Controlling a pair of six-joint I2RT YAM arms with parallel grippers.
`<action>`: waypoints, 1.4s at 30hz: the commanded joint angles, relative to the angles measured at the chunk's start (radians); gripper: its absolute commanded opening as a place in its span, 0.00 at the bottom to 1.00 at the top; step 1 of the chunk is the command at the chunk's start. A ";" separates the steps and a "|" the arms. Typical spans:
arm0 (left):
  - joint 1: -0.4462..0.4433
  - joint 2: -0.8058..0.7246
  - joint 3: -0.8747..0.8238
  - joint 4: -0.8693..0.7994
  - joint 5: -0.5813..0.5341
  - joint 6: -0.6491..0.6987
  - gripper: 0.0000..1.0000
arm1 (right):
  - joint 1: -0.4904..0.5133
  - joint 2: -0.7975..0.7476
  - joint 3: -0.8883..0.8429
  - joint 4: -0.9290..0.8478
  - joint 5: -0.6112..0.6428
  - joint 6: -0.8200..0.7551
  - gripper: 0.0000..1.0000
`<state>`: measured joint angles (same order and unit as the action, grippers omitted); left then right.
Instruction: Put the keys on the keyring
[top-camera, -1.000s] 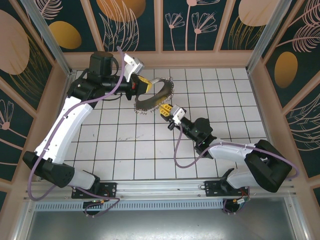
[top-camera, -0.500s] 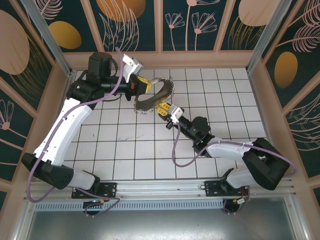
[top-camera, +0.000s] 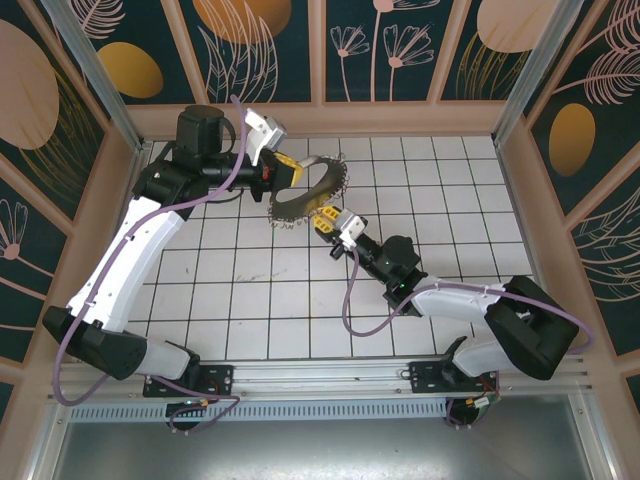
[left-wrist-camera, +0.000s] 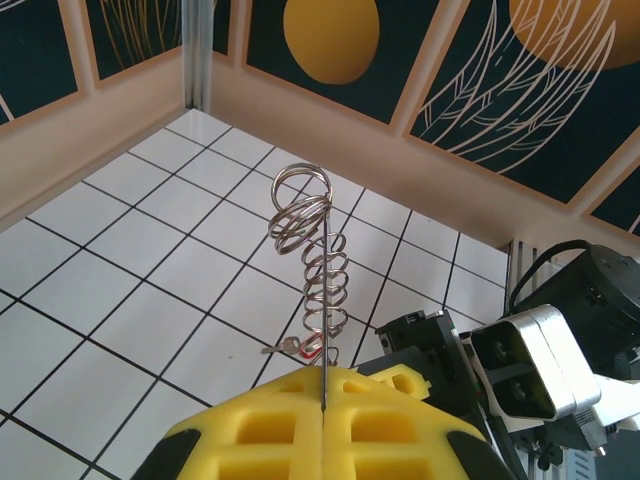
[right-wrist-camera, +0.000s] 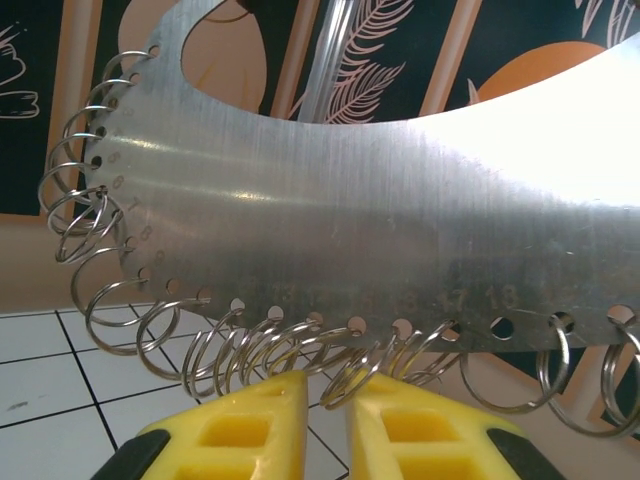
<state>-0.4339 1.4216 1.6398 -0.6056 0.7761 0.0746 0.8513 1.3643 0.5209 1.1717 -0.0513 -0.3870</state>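
Clamps keyring (top-camera: 300, 203) edge-on in closed left gripper (left-wrist-camera: 323, 385) above tiled table (top-camera: 250, 290); noses right gripper (right-wrist-camera: 328, 395), tips barely parted, among crowding fringe rings (right-wrist-camera: 240, 350), grip there unclear.

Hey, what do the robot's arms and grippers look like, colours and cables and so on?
The left arm and right arm have white shells with black joints and bases, and a thin purple cable loops along each. The left gripper and right gripper have yellow fingers with square pockets.

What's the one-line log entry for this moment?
left tool: shut on keyring | right tool: at keyring's fringed edge, grip unclear
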 joint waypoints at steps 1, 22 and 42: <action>-0.005 -0.035 -0.009 0.028 0.002 -0.013 0.00 | 0.010 -0.001 -0.005 0.092 0.044 -0.004 0.16; -0.005 -0.045 -0.025 0.063 -0.008 -0.039 0.00 | 0.026 0.011 -0.022 0.140 0.092 -0.011 0.10; -0.004 -0.084 -0.158 0.261 -0.136 -0.228 0.00 | 0.040 -0.008 -0.048 0.172 0.170 -0.026 0.00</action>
<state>-0.4377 1.3701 1.5166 -0.4633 0.6682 -0.0742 0.8852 1.3811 0.4786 1.2919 0.1135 -0.4129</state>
